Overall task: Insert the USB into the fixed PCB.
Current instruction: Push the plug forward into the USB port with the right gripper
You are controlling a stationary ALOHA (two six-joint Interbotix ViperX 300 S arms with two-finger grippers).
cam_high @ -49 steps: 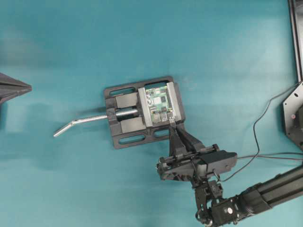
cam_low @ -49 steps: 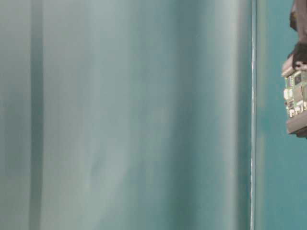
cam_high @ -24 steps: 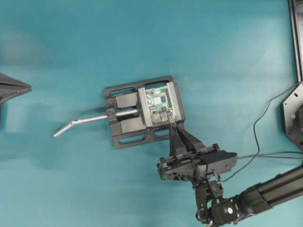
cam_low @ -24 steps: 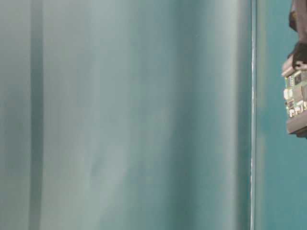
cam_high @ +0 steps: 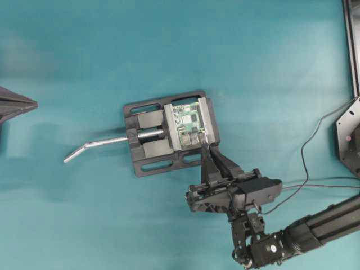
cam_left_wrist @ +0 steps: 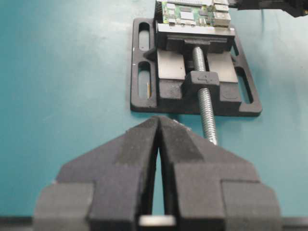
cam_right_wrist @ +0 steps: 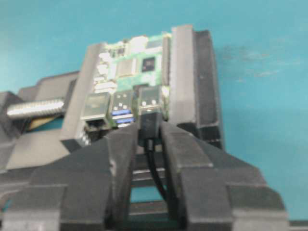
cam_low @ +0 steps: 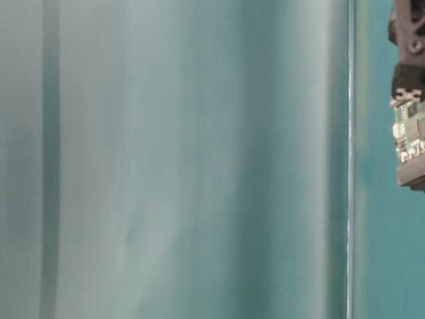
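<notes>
The fixed PCB (cam_high: pixel 188 125) is a small green board clamped flat in a black vise (cam_high: pixel 147 143). My right gripper (cam_right_wrist: pixel 148 127) is shut on the USB (cam_right_wrist: pixel 149 119), holding its black body. The plug's front end sits at the rightmost silver port (cam_right_wrist: pixel 150 102) on the PCB's near edge; how deep it sits I cannot tell. Its thin cable (cam_right_wrist: pixel 156 168) trails back between the fingers. In the overhead view the right gripper (cam_high: pixel 204 147) touches the vise's lower right. My left gripper (cam_high: pixel 32 104) rests at the far left, shut and empty, its tips (cam_left_wrist: pixel 159 121) pointing at the vise.
The vise's bent silver handle (cam_high: pixel 93 147) sticks out to the left over the teal table. The USB cable (cam_high: pixel 302 157) loops away to the right toward a black mount (cam_high: pixel 349 138). The table-level view is mostly blurred teal, with the PCB (cam_low: pixel 410 129) at its right edge.
The right gripper has shifted slightly left and toward the PCB with the USB. In the table-level view it now shows lower, just above the board. The left arm stayed still.
</notes>
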